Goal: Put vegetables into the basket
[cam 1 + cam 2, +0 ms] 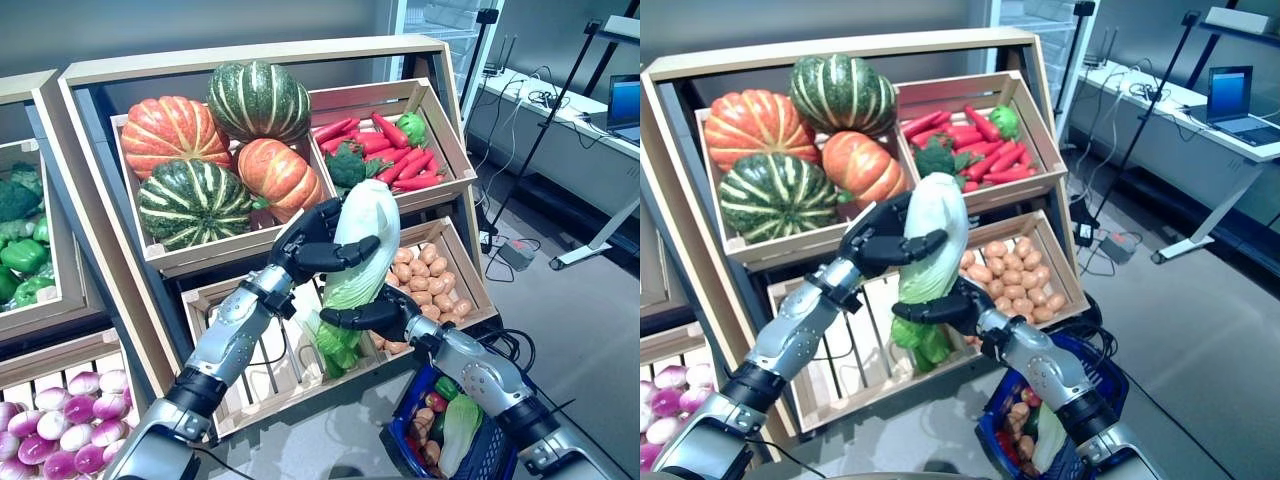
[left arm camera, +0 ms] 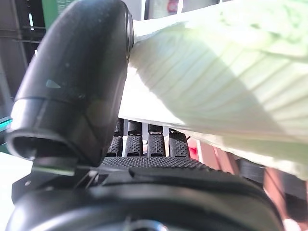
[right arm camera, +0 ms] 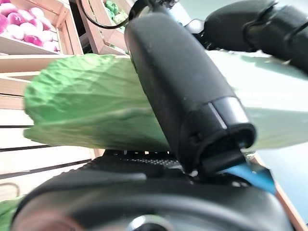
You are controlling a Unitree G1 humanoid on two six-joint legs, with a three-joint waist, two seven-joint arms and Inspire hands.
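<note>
Nearest, low right on the floor: blue basket [image 1: 490, 450], vegetables already inside. Just above and beside it: right robot hand [image 1: 368, 318], open against the leafy green lower end of the cabbage [image 1: 362, 245]. Higher up: left robot hand [image 1: 312, 243], curled round the pale upper part of that same cabbage, held upright in mid-air before the wooden rack. Behind: potatoes [image 1: 425, 275] in a crate; farther up, pumpkins [image 1: 215, 150] and red peppers [image 1: 395, 150].

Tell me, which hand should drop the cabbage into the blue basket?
Probably the right hand. It is open against the cabbage's leafy lower end, and the blue basket sits beneath that arm. The left hand clasps the pale upper part, farther away.
</note>
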